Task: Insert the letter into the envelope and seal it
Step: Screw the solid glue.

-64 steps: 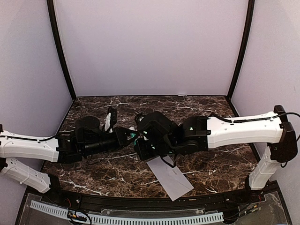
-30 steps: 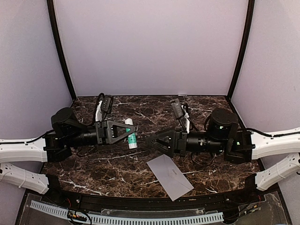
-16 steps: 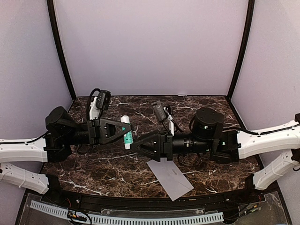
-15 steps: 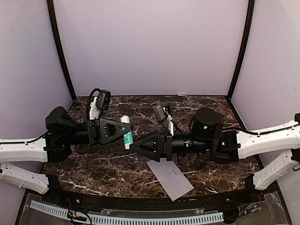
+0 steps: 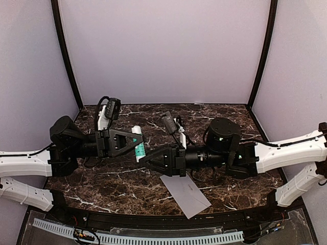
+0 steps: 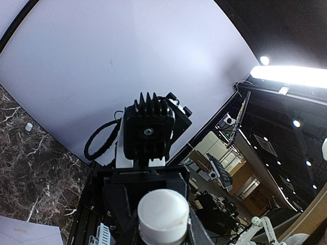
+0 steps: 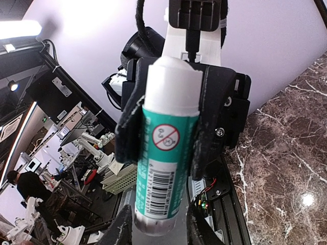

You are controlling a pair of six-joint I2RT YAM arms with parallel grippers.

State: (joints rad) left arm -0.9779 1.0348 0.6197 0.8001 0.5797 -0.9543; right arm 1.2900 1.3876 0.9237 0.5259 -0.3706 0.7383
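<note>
Within the last second the right hand (image 5: 144,158) has moved left well above the surface (image 5: 240,184) and narrowed its fingers, so they now flank the lower, barcoded end of the glue stick (image 7: 168,153). Half a second ago they were wider and stopped short of it. From the right wrist view I cannot tell whether they already pinch the stick or only bracket it. The left hand (image 5: 137,144) is pinching the stick's green body, holding it above the surface with its white end toward the back wall. This reads as a move to uncap or hand over the glue, so the sealing step looks to be in hand rather than the insertion.

No cream sheet shows anywhere in these views. The letter is probably already inside the pale grey envelope (image 5: 186,194), though that cannot be confirmed. The envelope lies flat and slanted on the near part of the surface, just below the right hand, apart from both hands.
</note>
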